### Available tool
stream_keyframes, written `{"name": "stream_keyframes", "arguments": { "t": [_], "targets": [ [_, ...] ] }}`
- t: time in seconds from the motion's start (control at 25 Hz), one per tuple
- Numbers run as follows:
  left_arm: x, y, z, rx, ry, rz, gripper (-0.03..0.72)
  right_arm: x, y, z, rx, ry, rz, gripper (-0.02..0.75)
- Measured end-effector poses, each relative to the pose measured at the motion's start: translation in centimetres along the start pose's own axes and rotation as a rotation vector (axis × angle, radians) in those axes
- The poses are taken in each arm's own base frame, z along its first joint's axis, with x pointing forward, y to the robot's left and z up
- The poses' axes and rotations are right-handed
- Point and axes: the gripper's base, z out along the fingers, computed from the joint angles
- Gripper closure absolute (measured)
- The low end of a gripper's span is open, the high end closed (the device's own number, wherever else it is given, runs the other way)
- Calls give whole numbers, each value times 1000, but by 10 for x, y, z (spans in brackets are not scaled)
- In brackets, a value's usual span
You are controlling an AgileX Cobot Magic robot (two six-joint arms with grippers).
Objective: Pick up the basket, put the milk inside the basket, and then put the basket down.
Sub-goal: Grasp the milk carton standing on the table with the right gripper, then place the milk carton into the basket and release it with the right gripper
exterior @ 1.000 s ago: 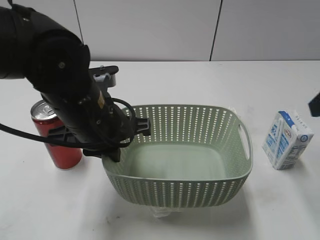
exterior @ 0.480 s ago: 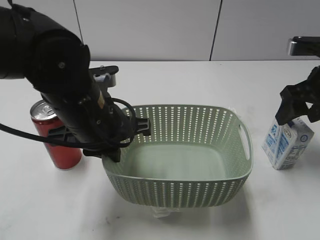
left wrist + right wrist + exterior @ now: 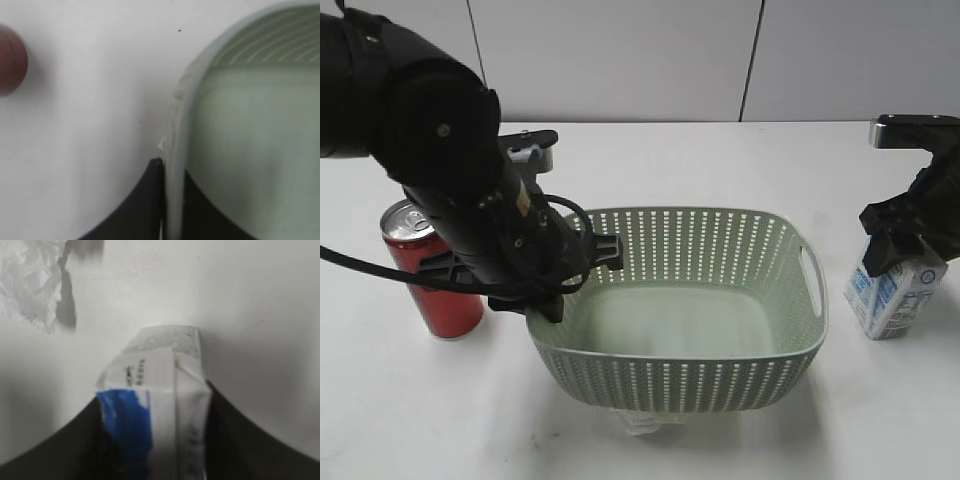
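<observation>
Sage-green plastic basket (image 3: pixel 685 310): centre of white tabletop (image 3: pixel 410 400), left rim pinched between jaws of left gripper (image 3: pixel 582 262), base tipped slightly off the surface. Milk (image 3: pixel 892 290): blue-and-white carton, right of basket, slightly apart from it; right gripper (image 3: pixel 152 440) jaws straddle its top, touching both sides. Red can (image 3: pixel 428 270): upright, left of basket.

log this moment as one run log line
left gripper: shut on basket rim | right gripper: around milk, grip unclear | milk outside basket
</observation>
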Motion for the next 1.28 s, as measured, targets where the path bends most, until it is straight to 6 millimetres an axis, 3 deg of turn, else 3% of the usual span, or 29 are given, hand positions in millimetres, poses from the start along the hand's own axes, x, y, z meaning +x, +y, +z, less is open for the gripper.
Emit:
{"name": "stream_keyframes", "arguments": {
  "t": [0.08,0.28,0.36,0.64,1.04,1.16,1.28],
  "targets": [
    [0,0,0,2,1,-2,681,0,0,0,-1,-1,1,459],
    [-1,-2,0,19,-13,-5,681,2,1,-9,-4,6,0,461],
    [-2,-2,0,25,-20,-5,681,4,3,-22,-5,-16,-5,461],
    [-2,-3,0,29,-24,-5,681,22,21,-100,-5,-134,-78,461],
    [-2,-3,0,30,-24,-5,681,28,120,-183,-132,-257,-320,461],
    [-2,-3,0,30,-25,-5,681,26,148,-189,-173,-271,-369,461],
    [-2,-3,0,31,-26,-4,681,21,171,-170,-185,-214,-409,461]
  ]
}}
